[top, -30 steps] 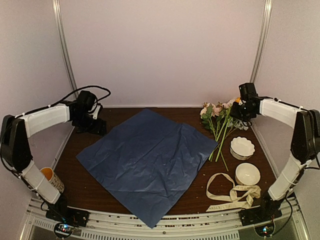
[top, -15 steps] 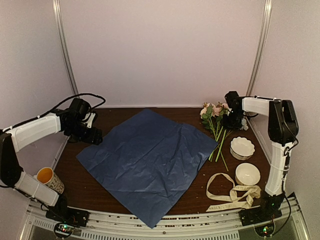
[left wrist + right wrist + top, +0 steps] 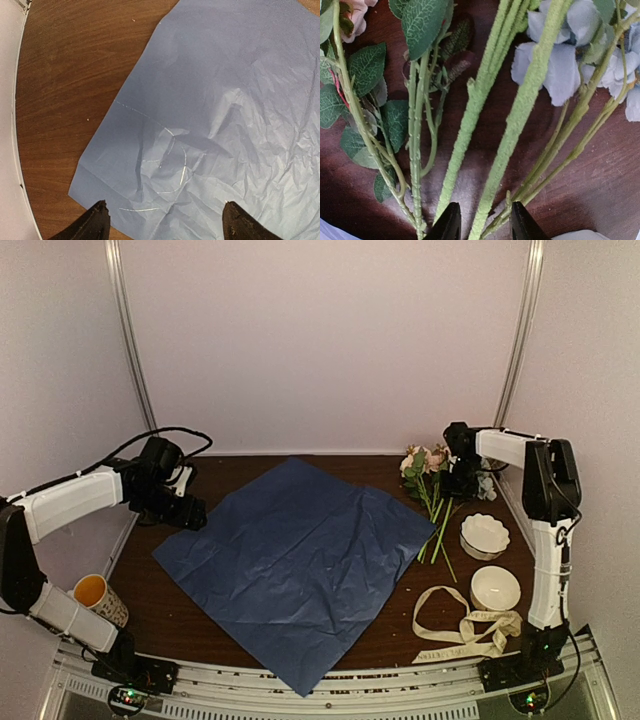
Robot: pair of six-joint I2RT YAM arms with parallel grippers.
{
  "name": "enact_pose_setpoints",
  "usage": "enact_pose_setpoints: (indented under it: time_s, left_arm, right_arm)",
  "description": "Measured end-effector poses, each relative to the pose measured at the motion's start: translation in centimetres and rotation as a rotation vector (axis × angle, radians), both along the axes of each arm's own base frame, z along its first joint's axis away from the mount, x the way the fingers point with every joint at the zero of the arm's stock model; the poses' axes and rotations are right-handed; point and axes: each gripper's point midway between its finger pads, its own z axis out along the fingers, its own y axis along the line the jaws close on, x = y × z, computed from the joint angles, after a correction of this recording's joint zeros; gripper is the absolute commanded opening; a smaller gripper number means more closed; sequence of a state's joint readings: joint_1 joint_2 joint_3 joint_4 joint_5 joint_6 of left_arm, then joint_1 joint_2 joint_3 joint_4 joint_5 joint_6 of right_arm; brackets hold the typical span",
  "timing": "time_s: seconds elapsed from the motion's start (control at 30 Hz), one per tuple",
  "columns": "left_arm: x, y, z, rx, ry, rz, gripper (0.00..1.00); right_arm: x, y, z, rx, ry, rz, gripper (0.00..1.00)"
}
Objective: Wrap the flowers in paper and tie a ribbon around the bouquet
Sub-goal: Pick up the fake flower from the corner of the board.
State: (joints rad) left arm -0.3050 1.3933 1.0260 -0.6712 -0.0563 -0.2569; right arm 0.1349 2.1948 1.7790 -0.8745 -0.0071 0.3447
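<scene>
The blue paper [image 3: 295, 560] lies flat and creased in the middle of the table. My left gripper [image 3: 185, 510] hovers open over the paper's left corner [image 3: 125, 165], and its jaws [image 3: 165, 220] stand wide with nothing between them. The flowers [image 3: 432, 480] lie at the back right, stems pointing toward the front. My right gripper [image 3: 462, 478] is down on them, its jaws [image 3: 485, 222] partly open around a fuzzy green stem [image 3: 520, 115] and some thinner stems beside it. The cream ribbon [image 3: 460, 630] lies looped at the front right. No wrapped bouquet is in view.
Two white bowls [image 3: 484, 535] [image 3: 495, 588] stand on the right between the flowers and the ribbon. A paper cup [image 3: 100, 598] sits at the table's left edge. Brown table [image 3: 230, 475] shows around the paper, with walls close on three sides.
My right gripper dropped onto the flower stems and its jaws narrowed around them. The left gripper slid forward to the paper's left corner. Paper and flowers lie as before.
</scene>
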Motion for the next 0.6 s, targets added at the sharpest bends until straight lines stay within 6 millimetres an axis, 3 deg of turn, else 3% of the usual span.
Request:
enact_pose_setpoints:
  time_s: [0.13, 0.37, 0.6]
  left_arm:
    - [0.0, 0.0, 0.0, 0.0, 0.0, 0.0, 0.81]
    - [0.0, 0.0, 0.0, -0.001, -0.001, -0.001, 0.81]
    - [0.3, -0.3, 0.2, -0.013, -0.014, -0.006, 0.81]
  right_arm:
    - [0.7, 0.5, -0.5, 0.014, 0.047, 0.019, 0.4]
    - [-1.5, 1.2, -1.3, 0.054, 0.154, 0.035, 0.35]
    - [-2.5, 1.3, -1.5, 0.055, 0.192, 0.026, 0.31]
